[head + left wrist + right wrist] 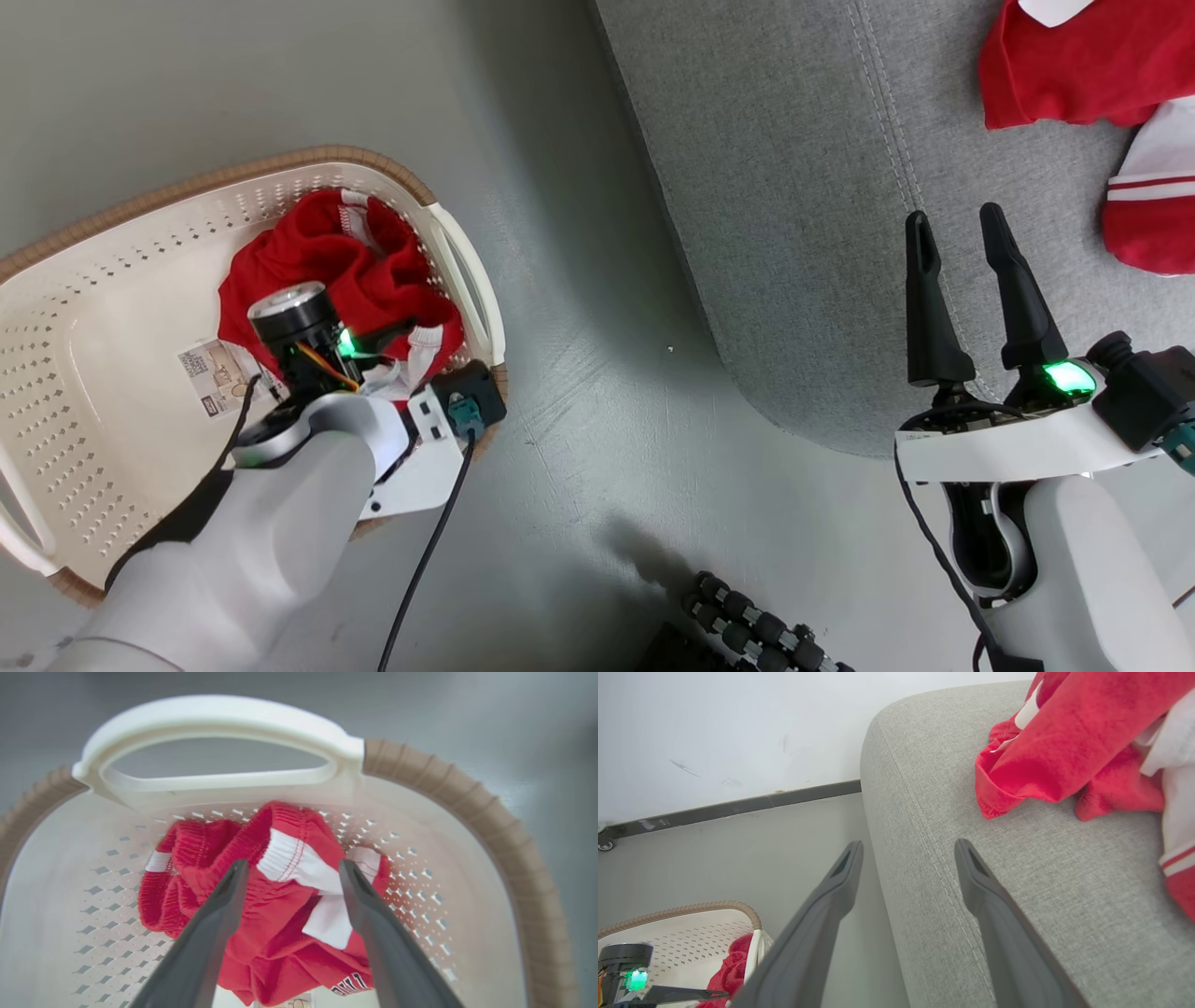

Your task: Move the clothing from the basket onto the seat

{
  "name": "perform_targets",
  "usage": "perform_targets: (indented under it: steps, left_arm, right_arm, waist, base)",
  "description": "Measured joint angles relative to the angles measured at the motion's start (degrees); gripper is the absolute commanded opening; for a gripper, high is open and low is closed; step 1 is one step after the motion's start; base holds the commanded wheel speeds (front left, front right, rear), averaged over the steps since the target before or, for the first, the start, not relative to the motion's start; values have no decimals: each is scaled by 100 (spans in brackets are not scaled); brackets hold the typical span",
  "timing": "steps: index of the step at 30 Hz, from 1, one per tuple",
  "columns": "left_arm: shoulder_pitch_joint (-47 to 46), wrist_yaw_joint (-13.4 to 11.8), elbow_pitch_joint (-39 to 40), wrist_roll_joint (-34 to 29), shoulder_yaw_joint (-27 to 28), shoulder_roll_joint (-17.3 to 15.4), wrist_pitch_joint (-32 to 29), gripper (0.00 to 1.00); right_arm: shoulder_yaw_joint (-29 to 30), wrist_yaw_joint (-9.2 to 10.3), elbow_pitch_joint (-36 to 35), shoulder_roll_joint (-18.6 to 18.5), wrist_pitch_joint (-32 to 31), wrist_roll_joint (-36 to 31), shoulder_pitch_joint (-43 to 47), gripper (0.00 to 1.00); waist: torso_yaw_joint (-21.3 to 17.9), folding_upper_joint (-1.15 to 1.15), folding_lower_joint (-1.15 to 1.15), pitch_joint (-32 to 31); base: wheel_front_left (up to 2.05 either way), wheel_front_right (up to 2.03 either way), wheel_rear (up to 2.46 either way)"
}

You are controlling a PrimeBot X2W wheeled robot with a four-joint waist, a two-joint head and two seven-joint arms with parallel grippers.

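Note:
The cream basket (121, 271) stands on the floor at the left, and one crumpled red garment (317, 261) with white trim lies against its handle-side wall. My left gripper (292, 868) points down into the basket, open, with a finger on either side of the red-and-white garment (275, 914); whether they touch it I cannot tell. My right gripper (954, 217) hovers open and empty over the near corner of the grey seat (794, 187). Two red garments, one (1074, 75) plain and one (1153, 205) with white panels, lie on the seat at the far right.
Grey floor (579, 373) separates the basket from the seat. A barcode label (219, 373) lies on the basket bottom. A black ribbed part (756, 625) shows at the bottom edge. A white wall with a dark skirting (738, 805) runs behind the seat.

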State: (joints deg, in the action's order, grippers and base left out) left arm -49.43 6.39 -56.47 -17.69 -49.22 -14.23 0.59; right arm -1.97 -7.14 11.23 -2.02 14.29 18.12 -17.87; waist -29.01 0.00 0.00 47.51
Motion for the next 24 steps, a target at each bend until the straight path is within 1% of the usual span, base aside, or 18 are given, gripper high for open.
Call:
perform_targets:
  steps: [2,4,12,15,16,23,24]
  left_arm:
    - [-93,-19,-7,-29,-2,23,12,100]
    - [-168,-90,-7,-35,-1,54,65,100]
    - [-263,-89,-165,-237,-174,105,145,100]
    - [-264,-144,-232,-280,-216,116,144,100]
    - [-265,-183,-263,-293,-225,121,143,100]
    - [-384,-245,-516,-323,-247,204,-16,100]
    - [-384,-265,-547,-323,-246,224,-33,95]
  right_arm:
    - [16,0,-1,0,0,-5,1,100]
    - [37,0,-2,0,0,-19,1,100]
    - [60,0,-21,0,0,-42,2,100]
    - [90,0,-31,0,0,-49,3,100]
    - [99,0,-37,0,0,-51,4,100]
    - [153,0,-73,0,0,-109,21,100]
    - [158,0,-80,0,0,-113,21,100]
  waist:
    - [7,0,0,4]
    - [14,0,0,9]
    - [48,0,0,38]
    - [68,0,0,49]
    - [74,0,0,54]
    - [113,0,0,82]
    - [119,0,0,84]
  base:
    - [0,0,0]
    - [0,0,0]
    - [0,0,0]
    - [0,0,0]
    - [0,0,0]
    - [0,0,0]
    - [0,0,0]
